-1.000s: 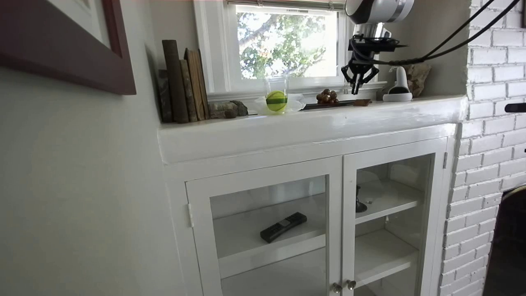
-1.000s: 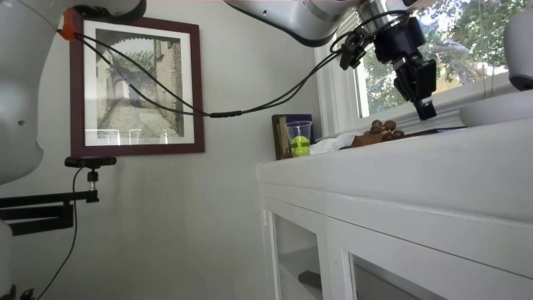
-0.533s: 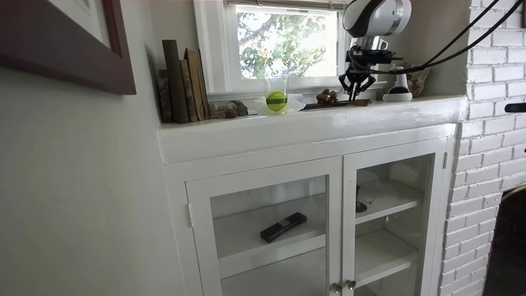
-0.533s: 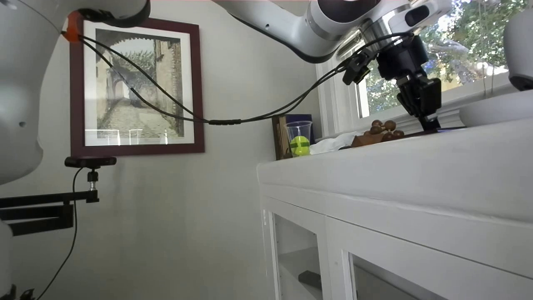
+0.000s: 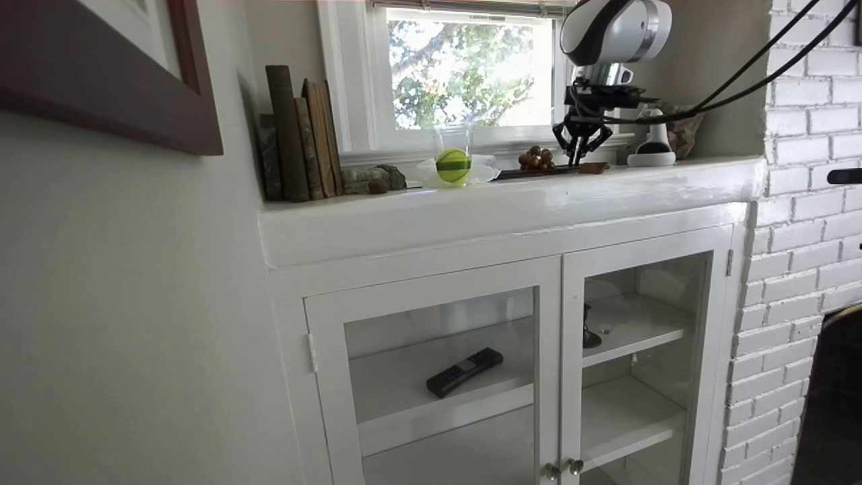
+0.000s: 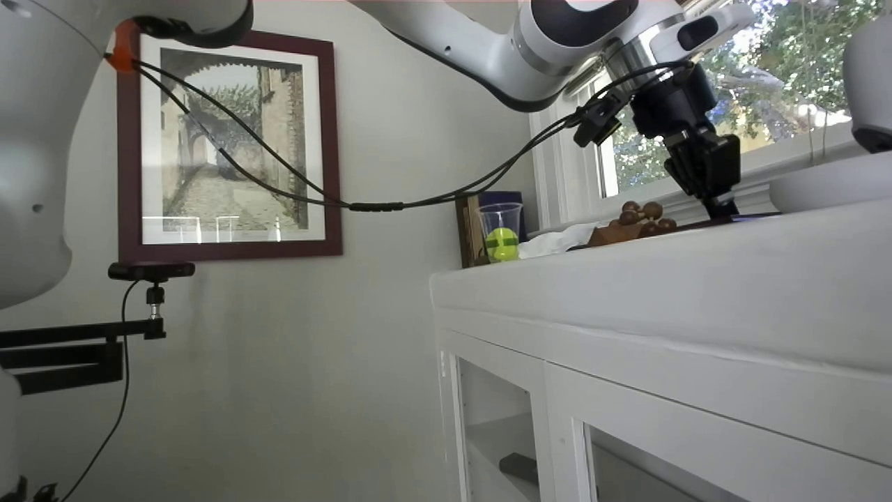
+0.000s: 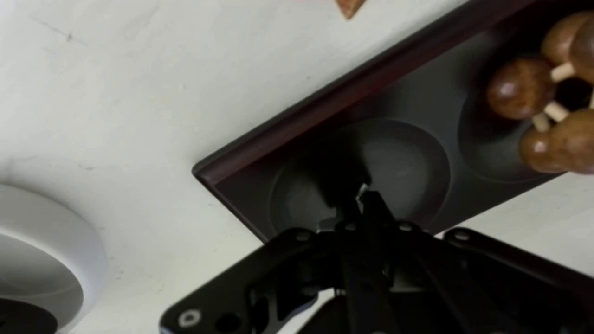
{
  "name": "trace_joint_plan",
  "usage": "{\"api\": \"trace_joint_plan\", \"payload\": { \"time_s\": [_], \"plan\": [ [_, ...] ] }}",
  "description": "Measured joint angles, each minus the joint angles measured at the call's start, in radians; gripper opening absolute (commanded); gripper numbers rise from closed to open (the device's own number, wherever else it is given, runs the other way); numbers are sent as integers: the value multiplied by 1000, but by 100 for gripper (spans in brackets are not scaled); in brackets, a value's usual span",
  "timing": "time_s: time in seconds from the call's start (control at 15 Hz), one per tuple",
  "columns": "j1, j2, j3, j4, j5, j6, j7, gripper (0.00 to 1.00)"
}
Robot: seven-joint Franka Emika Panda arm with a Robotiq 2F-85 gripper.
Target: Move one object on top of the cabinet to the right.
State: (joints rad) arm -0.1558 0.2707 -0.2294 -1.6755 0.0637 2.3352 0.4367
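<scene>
The white cabinet (image 5: 498, 229) has two glass doors and a flat top ledge; it shows in both exterior views (image 6: 627, 293). A dark red-brown tray (image 5: 532, 174) with round recesses lies on the ledge; its rim is clear in the wrist view (image 7: 297, 120). A cluster of brown wooden balls (image 7: 519, 88) sits in one recess. My gripper (image 7: 359, 197) points down with its fingers together, its tips at the recess nearest the tray's end. The tips seem to touch the tray in both exterior views (image 5: 574, 162) (image 6: 721, 209). I see no object between them.
Right of the tray stands a white rounded device (image 5: 652, 158), with a stone-like lump behind it. A brown wooden wedge (image 5: 592, 168) lies in front of the tray. To the left are a clear cup with a yellow-green ball (image 5: 453, 166), crumpled white plastic and upright books (image 5: 313, 141).
My gripper has come down from above the ledge to the tray, then shifted very slightly left in an exterior view. The tray and the other objects look unmoved.
</scene>
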Motion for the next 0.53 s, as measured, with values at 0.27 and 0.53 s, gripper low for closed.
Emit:
{"api": "trace_joint_plan", "payload": {
  "time_s": [0.27, 0.53],
  "plan": [
    [2, 1, 0, 0, -1, 0, -14, 55],
    [6, -1, -1, 0, -30, 0, -14, 84]
  ]
}}
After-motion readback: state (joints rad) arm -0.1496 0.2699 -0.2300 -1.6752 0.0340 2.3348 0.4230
